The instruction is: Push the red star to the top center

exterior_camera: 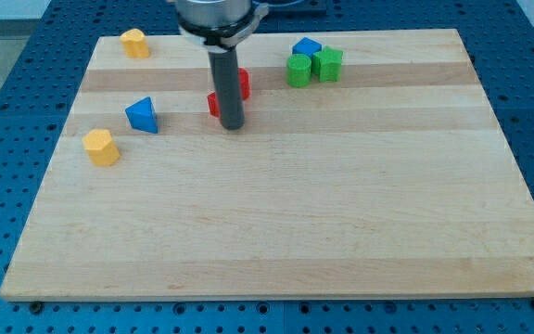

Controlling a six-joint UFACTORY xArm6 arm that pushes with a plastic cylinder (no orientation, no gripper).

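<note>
camera view findings, one frame: my tip point(233, 125) rests on the tabletop point(276, 213) at the lower edge of the red star point(242, 83), touching or just short of it; the rod hides part of the block, so only a red piece on the left shows (the red piece on the right is a separate round block) and contact cannot be confirmed. this tool is a plain rod with nothing to open, close or clamp; it holds nothing and only bears against things.

location of task item: the red star lies in the upper half of the tabletop, a little left of the centre line and short of the top edge.

reason for placement, as judged: the tip stands on the side of the star facing the view's bottom, which suits a push toward the view's top. a slight lean to the view's right would likely be needed to reach centre.

surroundings: a green block point(298, 70) and a second green block point(327, 63) stand together near the top, right of the star, with a blue block point(306, 46) touching behind them. this cluster sits near the target area and could obstruct a push that drifts right. a blue triangular block point(142, 114), a yellow block point(101, 147) and another yellow block point(134, 43) lie well apart on the view's left, clear of the path.
</note>
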